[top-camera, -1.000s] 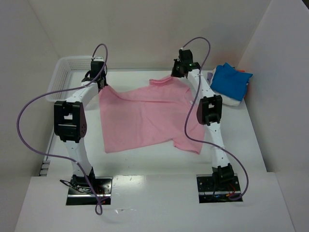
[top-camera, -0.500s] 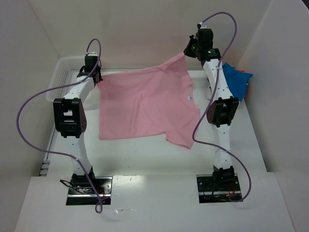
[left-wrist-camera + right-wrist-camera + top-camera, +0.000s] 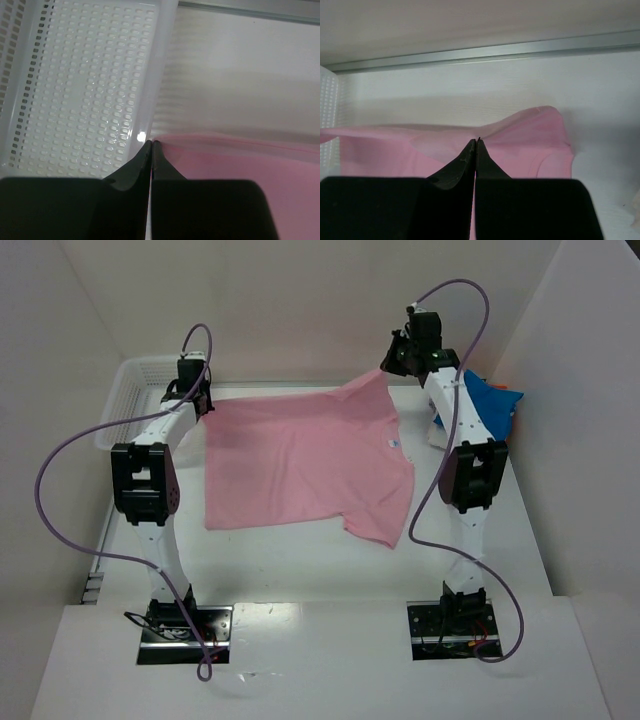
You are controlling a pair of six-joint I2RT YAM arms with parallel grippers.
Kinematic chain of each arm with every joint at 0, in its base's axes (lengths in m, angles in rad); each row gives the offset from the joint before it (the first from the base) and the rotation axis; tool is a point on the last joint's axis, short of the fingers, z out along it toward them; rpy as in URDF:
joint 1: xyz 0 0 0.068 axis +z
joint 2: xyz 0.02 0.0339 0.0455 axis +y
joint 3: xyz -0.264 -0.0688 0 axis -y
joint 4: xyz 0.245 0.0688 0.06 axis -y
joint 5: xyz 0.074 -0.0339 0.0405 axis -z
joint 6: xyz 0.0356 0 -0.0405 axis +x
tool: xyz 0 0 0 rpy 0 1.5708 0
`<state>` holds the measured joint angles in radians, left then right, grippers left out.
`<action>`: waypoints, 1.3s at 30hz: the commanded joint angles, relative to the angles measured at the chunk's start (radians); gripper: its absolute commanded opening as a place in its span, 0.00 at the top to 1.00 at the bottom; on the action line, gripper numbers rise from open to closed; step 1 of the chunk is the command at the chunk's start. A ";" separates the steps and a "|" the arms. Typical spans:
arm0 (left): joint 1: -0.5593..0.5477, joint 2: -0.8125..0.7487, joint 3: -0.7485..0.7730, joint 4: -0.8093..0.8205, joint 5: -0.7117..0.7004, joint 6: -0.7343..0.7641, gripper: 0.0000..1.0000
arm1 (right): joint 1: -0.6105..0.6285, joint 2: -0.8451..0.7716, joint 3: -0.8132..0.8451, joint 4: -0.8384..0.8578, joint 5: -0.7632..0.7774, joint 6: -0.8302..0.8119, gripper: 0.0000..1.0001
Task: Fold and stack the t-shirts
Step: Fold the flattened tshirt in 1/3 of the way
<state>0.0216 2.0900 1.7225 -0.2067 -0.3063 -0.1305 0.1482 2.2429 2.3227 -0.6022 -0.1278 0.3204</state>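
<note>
Both my jaws are pinched tight, and each holds a far corner of the pink shirt [image 3: 300, 460]. My left gripper [image 3: 204, 405] has the far-left corner. In the left wrist view my fingertips [image 3: 142, 161] meet with no gap between them, and the pink cloth comes out at the tips and runs off to the right. Just to the left of those tips is the white mesh basket [image 3: 90, 90], whose wall stands close beside them.

My right gripper [image 3: 386, 367] has the far-right corner and holds it higher than the left one. In the right wrist view the fingertips [image 3: 465, 161] are pressed together as well. The cloth rises in a small peak at the tips and spreads away on both sides behind them.

Between the two grips the far edge of the shirt is pulled into a nearly straight line above the table [image 3: 300, 575]. The rest of it spreads toward my bases, with one sleeve at the near right, beside my right arm. I cannot tell whether that near edge rests on the table or hangs just above it.

The blue shirt [image 3: 492, 405] lies at the far right of the table, beyond my right arm. It is well apart from both sets of jaws.
</note>
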 commanded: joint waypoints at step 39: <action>-0.047 -0.225 -0.408 0.001 0.000 -0.041 1.00 | -0.012 -0.543 -1.184 0.325 0.031 0.110 1.00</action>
<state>0.0068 1.8702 1.3427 -0.2119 -0.2874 -0.1615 0.1452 1.7164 1.1959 -0.3035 -0.1273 0.4221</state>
